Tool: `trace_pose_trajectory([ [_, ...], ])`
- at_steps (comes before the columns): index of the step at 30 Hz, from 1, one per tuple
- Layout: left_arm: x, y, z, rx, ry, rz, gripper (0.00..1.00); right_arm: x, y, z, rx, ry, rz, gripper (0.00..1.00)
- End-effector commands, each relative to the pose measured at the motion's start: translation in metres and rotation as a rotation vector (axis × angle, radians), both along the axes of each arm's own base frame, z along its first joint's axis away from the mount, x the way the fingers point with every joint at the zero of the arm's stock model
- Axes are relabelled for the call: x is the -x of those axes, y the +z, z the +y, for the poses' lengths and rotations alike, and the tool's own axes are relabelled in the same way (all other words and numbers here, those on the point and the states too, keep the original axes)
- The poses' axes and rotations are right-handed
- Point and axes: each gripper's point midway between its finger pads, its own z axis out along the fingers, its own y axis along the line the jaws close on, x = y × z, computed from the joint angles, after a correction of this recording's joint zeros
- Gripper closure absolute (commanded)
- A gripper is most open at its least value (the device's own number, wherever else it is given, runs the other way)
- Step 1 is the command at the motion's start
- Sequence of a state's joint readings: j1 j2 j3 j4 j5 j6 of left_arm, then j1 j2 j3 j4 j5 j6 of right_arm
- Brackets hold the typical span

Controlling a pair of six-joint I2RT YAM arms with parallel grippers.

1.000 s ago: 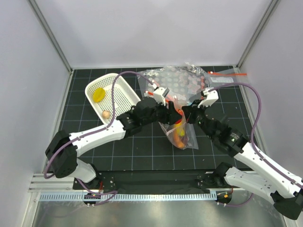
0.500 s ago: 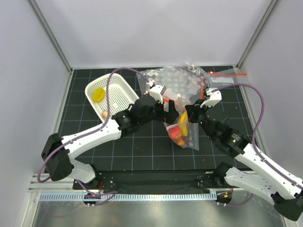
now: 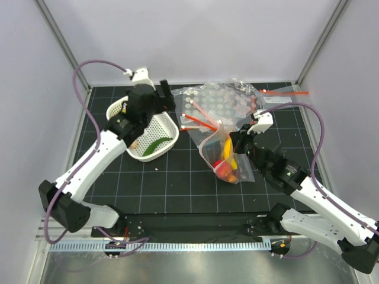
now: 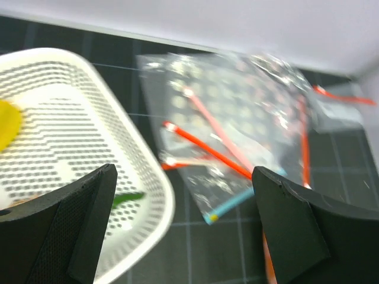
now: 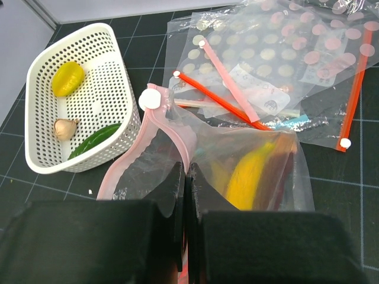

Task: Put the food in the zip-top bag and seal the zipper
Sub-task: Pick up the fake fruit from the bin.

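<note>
My right gripper point(image 5: 186, 171) is shut on the pink zipper point(image 5: 172, 127) at the mouth of the zip-top bag point(image 3: 228, 157), holding it up off the mat. The bag holds a yellow banana point(image 5: 249, 174) and red and orange pieces point(image 3: 225, 171). My left gripper point(image 4: 183, 219) is open and empty, hovering over the right rim of the white basket point(image 4: 142, 165); it also shows in the top view point(image 3: 159, 102). The basket point(image 5: 118, 89) holds a yellow round piece point(image 5: 67, 78), a beige garlic bulb point(image 5: 64, 127) and a green bit point(image 5: 95, 141).
A pile of spare clear bags point(image 3: 225, 106) with red strips lies behind the held bag, and another bag point(image 3: 284, 97) lies at the back right. The basket point(image 3: 118, 109) stands at the back left. White walls enclose the black grid mat point(image 3: 177, 183).
My left arm has drawn away from the bag's mouth and swung left and back over the basket, uncovering the green bit. My right gripper keeps hold of the bag.
</note>
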State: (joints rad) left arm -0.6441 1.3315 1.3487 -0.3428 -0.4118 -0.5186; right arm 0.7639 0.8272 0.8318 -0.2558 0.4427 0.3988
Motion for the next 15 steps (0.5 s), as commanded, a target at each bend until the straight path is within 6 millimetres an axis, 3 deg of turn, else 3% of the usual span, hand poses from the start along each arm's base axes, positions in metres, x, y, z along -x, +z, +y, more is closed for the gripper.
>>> trace_pose_trajectory([
  [1, -0.029, -0.013, 0.049, -0.019, 0.149, 0.088, 0.0, -0.004, 0.028, 0.003, -0.079, -0.011, -0.068, 0.99],
  [2, -0.04, -0.012, 0.068, -0.023, 0.196, 0.09, 0.0, -0.004, 0.027, 0.004, -0.076, -0.01, -0.066, 0.99],
  [5, -0.06, -0.028, 0.094, -0.05, 0.269, 0.141, 0.0, -0.005, 0.026, 0.005, -0.077, -0.006, -0.062, 0.99],
  [7, -0.071, -0.046, 0.101, -0.068, 0.289, 0.193, 0.0, -0.004, 0.026, 0.006, -0.077, 0.0, -0.06, 0.99],
  [9, -0.081, -0.049, 0.112, -0.076, 0.319, 0.213, 0.0, -0.004, 0.027, 0.007, -0.081, 0.004, -0.061, 0.99],
  [13, -0.097, -0.075, 0.133, -0.168, 0.351, 0.317, 0.0, -0.004, 0.026, 0.007, -0.081, 0.005, -0.061, 0.99],
  [14, -0.104, -0.07, 0.14, -0.188, 0.348, 0.317, 0.0, -0.004, 0.026, 0.009, -0.084, 0.011, -0.058, 0.99],
  [15, -0.109, -0.084, 0.143, -0.208, 0.343, 0.353, 0.0, -0.003, 0.026, 0.009, -0.084, 0.014, -0.058, 0.99],
])
